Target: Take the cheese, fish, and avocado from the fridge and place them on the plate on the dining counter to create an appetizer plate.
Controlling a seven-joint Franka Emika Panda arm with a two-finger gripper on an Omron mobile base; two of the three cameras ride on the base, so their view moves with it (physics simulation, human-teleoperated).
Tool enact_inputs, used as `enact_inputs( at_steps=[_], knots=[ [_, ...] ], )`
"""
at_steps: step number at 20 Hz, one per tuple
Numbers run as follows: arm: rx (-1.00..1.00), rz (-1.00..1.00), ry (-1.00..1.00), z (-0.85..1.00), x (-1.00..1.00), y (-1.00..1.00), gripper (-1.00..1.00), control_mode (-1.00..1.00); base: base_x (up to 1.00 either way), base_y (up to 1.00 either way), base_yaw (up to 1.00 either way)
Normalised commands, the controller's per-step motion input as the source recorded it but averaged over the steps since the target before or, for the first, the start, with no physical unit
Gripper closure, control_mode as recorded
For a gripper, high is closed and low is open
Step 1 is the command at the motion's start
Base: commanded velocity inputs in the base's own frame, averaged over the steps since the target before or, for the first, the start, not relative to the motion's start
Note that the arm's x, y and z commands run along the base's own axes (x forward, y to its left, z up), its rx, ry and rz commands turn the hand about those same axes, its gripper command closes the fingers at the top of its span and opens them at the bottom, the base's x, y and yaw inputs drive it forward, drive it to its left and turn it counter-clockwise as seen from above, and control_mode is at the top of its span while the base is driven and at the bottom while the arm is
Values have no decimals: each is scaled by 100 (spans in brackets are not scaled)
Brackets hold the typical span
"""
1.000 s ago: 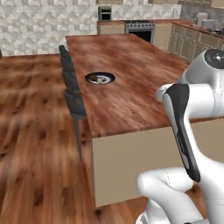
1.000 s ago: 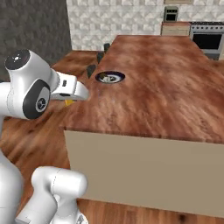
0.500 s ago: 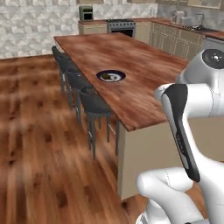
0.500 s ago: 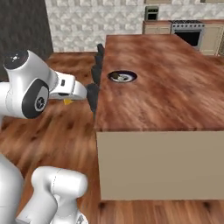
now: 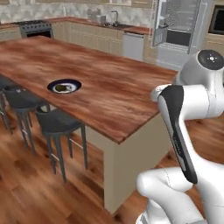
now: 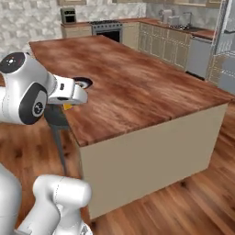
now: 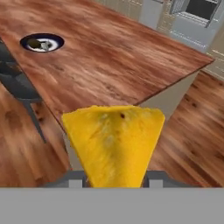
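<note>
We have the cheese (image 7: 113, 146) in hand: the hand view shows the yellow wedge sitting upright between the tips of the end effector (image 7: 113, 177), which is clamped on it. In the right base view the end effector (image 6: 69, 102) hangs off the near left edge of the dining counter (image 6: 137, 87), a sliver of yellow showing under it, beside a dark stool (image 6: 56, 118).

Progress, as we judge it: the cheese is out of the fridge (image 5: 179, 30) but not yet on the plate (image 5: 64, 86). The plate sits well in on the wood-grain surface, on the side with the stools (image 5: 57, 122), well apart from the cheese. It already carries something: a dark olive lump that we take for the avocado (image 5: 62, 89), plus a paler bit next to it in the hand view that could be the fish. If so, the cheese is the last item to set down; if not, one more fridge trip remains.

Hard to make out:
- Plate contents are too small and blurred to name with confidence.
- The fingertips are mostly covered by the wedge, so contact points are not visible.
- The fridge door stands open in the left base view; shelf contents are not readable.
- The arm blocks much of the lower right of the left base view.
</note>
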Motion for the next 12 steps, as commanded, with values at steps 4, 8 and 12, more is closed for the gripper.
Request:
enact_inputs(
  at_steps=[4,8,12],
  knots=[
    [0,0,0,0,0,0,100,100,50,72,-78],
    [0,0,0,0,0,0,100,100,8,87,-66],
    [0,0,0,0,0,0,100,100,-40,94,-52]
  ],
)
